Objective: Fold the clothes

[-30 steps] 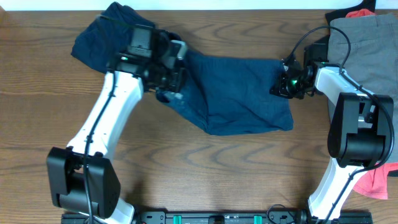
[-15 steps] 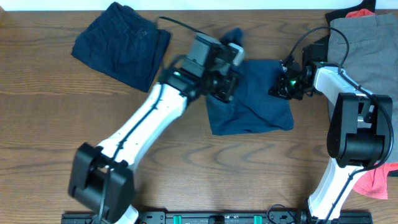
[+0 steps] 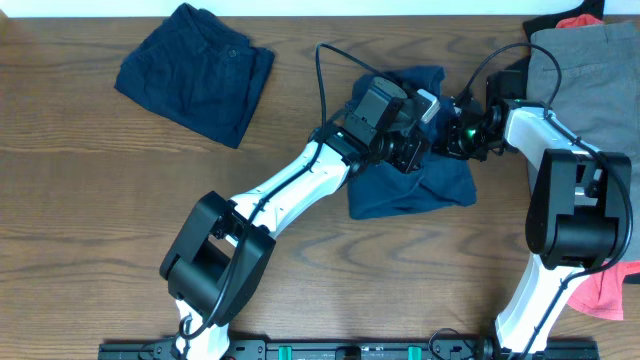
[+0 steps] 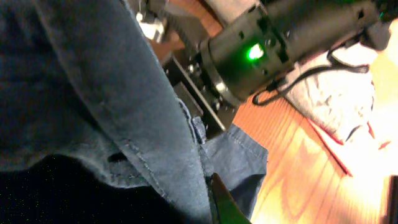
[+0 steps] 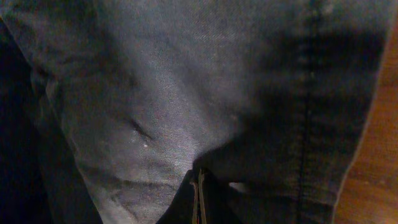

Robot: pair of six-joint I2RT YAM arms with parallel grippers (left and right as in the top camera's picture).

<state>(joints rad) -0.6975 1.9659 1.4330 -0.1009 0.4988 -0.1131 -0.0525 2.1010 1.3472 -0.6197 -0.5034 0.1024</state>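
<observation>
Looking down from overhead onto a brown wooden table point(image 3: 60, 220). At the centre, slightly right, navy shorts point(image 3: 410, 195) lying in a bunched heap, one flap raised up over the rest. Reaching across from the lower left, a white arm ending in the left gripper point(image 3: 425, 112), pressed into the raised flap. Meeting it from the right, the right gripper point(image 3: 447, 140), low at the heap's right edge. At the top left, well apart, folded navy shorts point(image 3: 195, 85). At the top right corner, grey shorts point(image 3: 590, 80) over a black piece point(image 3: 545, 22), and at the lower right edge a coral-red piece point(image 3: 610, 295).

Seen from the left wrist: navy shorts point(image 4: 93, 93) draped close across the lens, one seam running down to the left gripper point(image 4: 217, 202), clamped on the fold. Beyond, a green light point(image 4: 254, 53) on the other arm's dark housing, and grey shorts point(image 4: 336, 106) on the wood.

Seen from the right wrist: navy shorts point(image 5: 186, 93) filling nearly everything, with the right gripper point(image 5: 199, 190) pinched together on the cloth.
</observation>
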